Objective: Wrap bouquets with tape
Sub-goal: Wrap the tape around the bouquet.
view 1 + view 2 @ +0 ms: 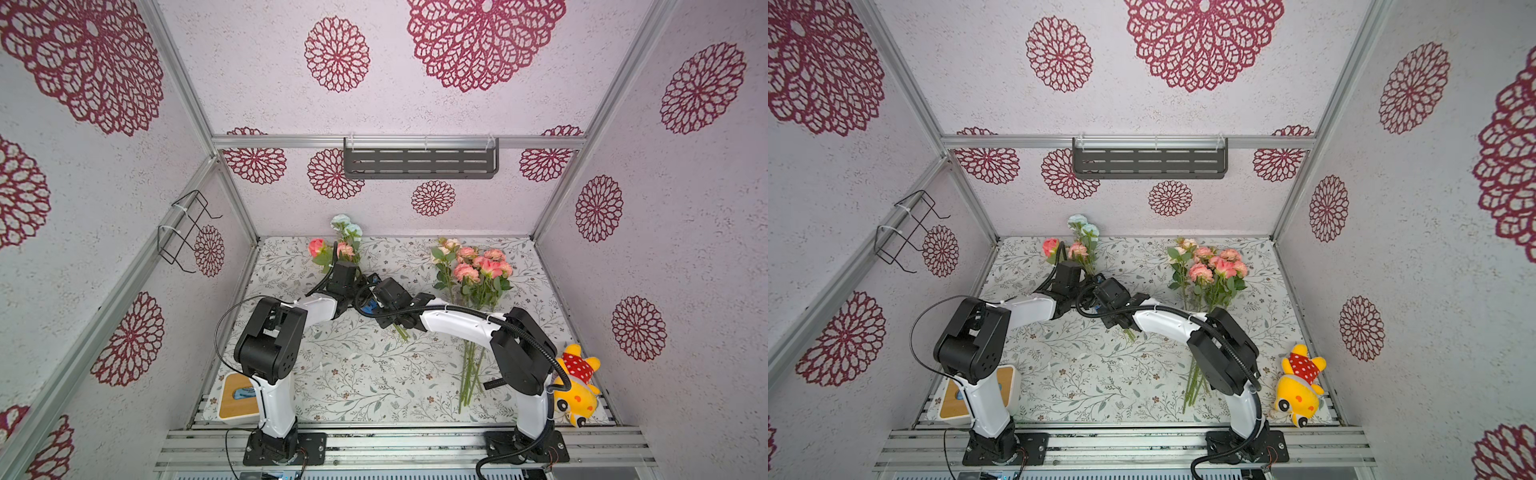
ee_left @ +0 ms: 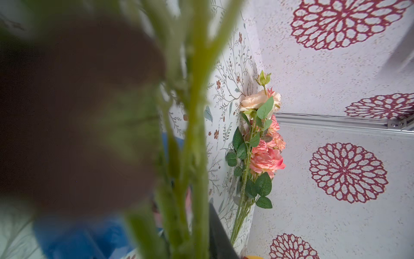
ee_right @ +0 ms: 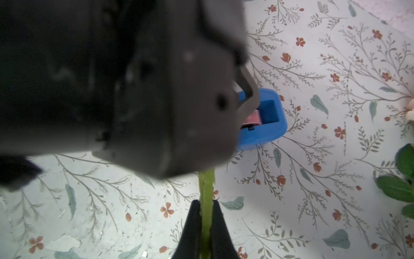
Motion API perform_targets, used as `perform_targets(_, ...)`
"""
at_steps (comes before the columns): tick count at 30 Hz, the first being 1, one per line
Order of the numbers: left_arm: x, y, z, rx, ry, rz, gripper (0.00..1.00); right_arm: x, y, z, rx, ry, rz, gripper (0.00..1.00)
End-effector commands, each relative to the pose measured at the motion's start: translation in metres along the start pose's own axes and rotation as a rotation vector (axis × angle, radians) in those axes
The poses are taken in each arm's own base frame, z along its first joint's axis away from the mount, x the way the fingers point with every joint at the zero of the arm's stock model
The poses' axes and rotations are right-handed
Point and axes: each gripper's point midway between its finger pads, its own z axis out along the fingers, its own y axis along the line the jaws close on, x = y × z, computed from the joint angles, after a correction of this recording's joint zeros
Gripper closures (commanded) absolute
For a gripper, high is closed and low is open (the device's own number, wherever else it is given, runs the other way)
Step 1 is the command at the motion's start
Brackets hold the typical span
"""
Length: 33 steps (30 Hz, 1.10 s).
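One bouquet, with a pale blue bloom (image 1: 345, 245), lies at the back left, and its green stems (image 3: 206, 190) run toward the table's middle. My right gripper (image 3: 206, 215) is shut on those stems near their ends. Just up the stems, my left gripper (image 2: 192, 244) closes round the same bundle; one dark finger (image 2: 219, 235) shows beside the blurred stems. The blue tape dispenser (image 3: 266, 121) sits on the mat under the left gripper, partly hidden by it, and peeks out between the two wrists in both top views (image 1: 368, 309). The second bouquet (image 1: 482, 270) of pink and peach blooms lies at the right.
A yellow plush toy (image 1: 577, 386) lies at the front right corner. A white box with a wooden top (image 1: 239, 399) stands at the front left behind the left arm. A black watch strap (image 1: 494, 383) lies by the second bouquet's stems. On the walls hang a grey shelf (image 1: 419, 160) and a wire rack (image 1: 187, 228).
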Motion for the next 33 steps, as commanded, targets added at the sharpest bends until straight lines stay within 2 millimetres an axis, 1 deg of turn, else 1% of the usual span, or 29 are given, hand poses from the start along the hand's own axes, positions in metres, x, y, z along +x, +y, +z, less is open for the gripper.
perform_targets(1,-0.004,-0.022,-0.006,0.05,-0.015,0.046,0.91,-0.018,-0.001,-0.005,0.038,-0.042,-0.064,1.0)
perform_targets(3,-0.003,-0.02,-0.006,0.049,-0.012,0.037,1.0,-0.018,0.003,-0.005,0.008,-0.047,-0.061,1.0)
perform_targets(4,-0.003,-0.02,-0.006,0.051,-0.013,0.038,1.0,-0.017,0.004,-0.005,-0.004,-0.047,-0.053,1.0)
perform_targets(7,-0.004,-0.021,-0.006,0.06,-0.017,0.036,1.0,-0.013,0.001,-0.005,-0.038,-0.033,-0.003,0.84)
perform_targets(9,-0.005,-0.022,-0.006,0.071,-0.021,0.038,1.0,-0.01,0.0,-0.006,-0.094,-0.025,0.051,0.69)
perform_targets(10,-0.005,-0.024,-0.006,0.08,-0.022,0.04,1.0,-0.01,0.0,-0.007,-0.151,-0.026,0.096,0.61)
perform_targets(11,-0.006,-0.025,-0.007,0.09,-0.027,0.041,1.0,-0.011,0.0,-0.01,-0.22,-0.035,0.157,0.56)
perform_targets(14,-0.008,-0.029,-0.007,0.125,-0.036,0.04,1.0,-0.017,0.004,-0.028,-0.496,-0.086,0.369,0.37)
perform_targets(15,-0.009,-0.03,-0.008,0.143,-0.038,0.036,1.0,-0.018,0.006,-0.032,-0.557,-0.096,0.415,0.32)
perform_targets(17,-0.011,-0.033,-0.009,0.173,-0.054,0.025,1.0,-0.017,0.005,-0.035,-0.651,-0.088,0.499,0.31)
perform_targets(19,-0.012,-0.035,-0.009,0.188,-0.059,0.021,1.0,-0.015,0.005,-0.032,-0.719,-0.084,0.563,0.32)
perform_targets(22,-0.014,-0.04,-0.011,0.219,-0.075,0.021,1.0,-0.012,0.002,-0.022,-0.794,-0.055,0.643,0.37)
perform_targets(24,-0.015,-0.043,-0.013,0.232,-0.08,0.021,1.0,-0.014,0.0,-0.018,-0.874,-0.049,0.721,0.41)
perform_targets(26,-0.016,-0.047,-0.015,0.247,-0.088,0.025,1.0,-0.019,-0.005,-0.018,-0.946,-0.083,0.786,0.45)
perform_targets(27,-0.016,-0.047,-0.015,0.247,-0.09,0.026,1.0,-0.019,-0.005,-0.017,-0.964,-0.083,0.802,0.48)
perform_targets(31,-0.016,-0.047,-0.016,0.262,-0.095,0.022,1.0,-0.017,-0.004,-0.011,-0.976,-0.07,0.811,0.7)
perform_targets(32,-0.016,-0.048,-0.017,0.266,-0.097,0.022,1.0,-0.015,-0.004,-0.009,-0.978,-0.06,0.815,0.71)
perform_targets(33,-0.017,-0.049,-0.016,0.27,-0.096,0.023,1.0,-0.014,-0.004,-0.007,-0.978,-0.054,0.816,0.76)
